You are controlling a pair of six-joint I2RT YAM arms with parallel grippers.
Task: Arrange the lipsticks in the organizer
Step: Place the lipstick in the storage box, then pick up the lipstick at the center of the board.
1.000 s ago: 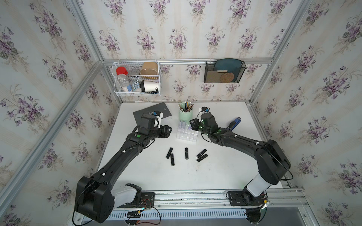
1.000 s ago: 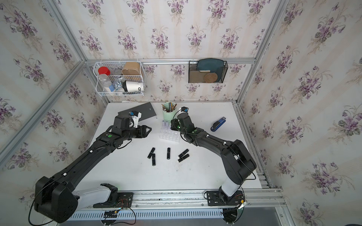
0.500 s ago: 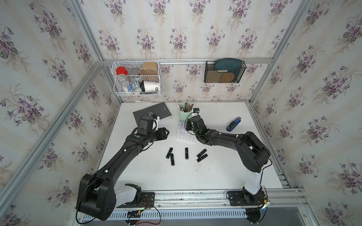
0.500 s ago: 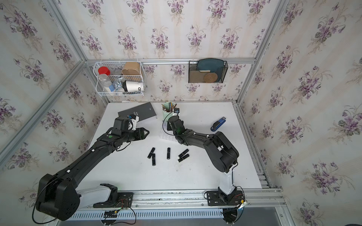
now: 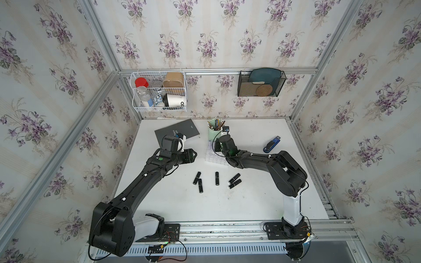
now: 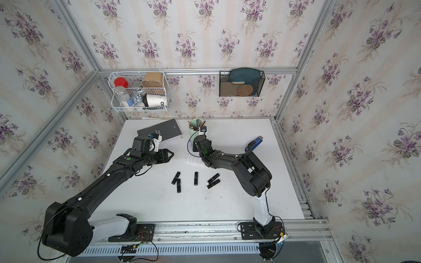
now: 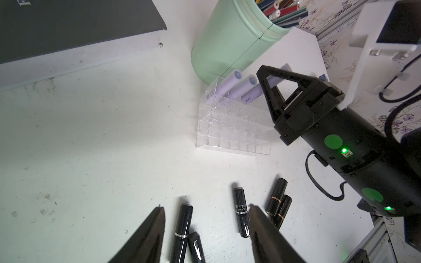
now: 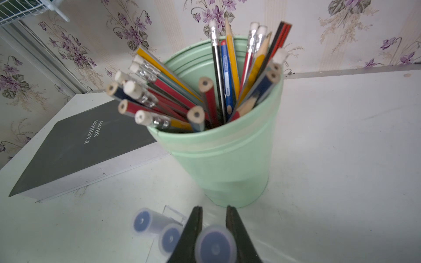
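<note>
Right gripper point(image 8: 214, 208), pinching the third lilac lipstick point(image 8: 215, 247) at the organizer's point(image 7: 227, 136) back row, is judged mid-insertion; next calls for seating, release and a clear lift; five black lipsticks point(image 7: 240, 206) lie robot-side of the organizer.

We see the right gripper point(image 8: 213, 210) drawn in toward the pencil cup point(image 8: 225, 164) — its lilac lipstick point(image 8: 215, 246) now at the organizer's point(image 7: 232, 127) cup-side row — with the elbow folded closer. The left gripper point(image 7: 205, 207) has edged slightly away from that cup.
</note>
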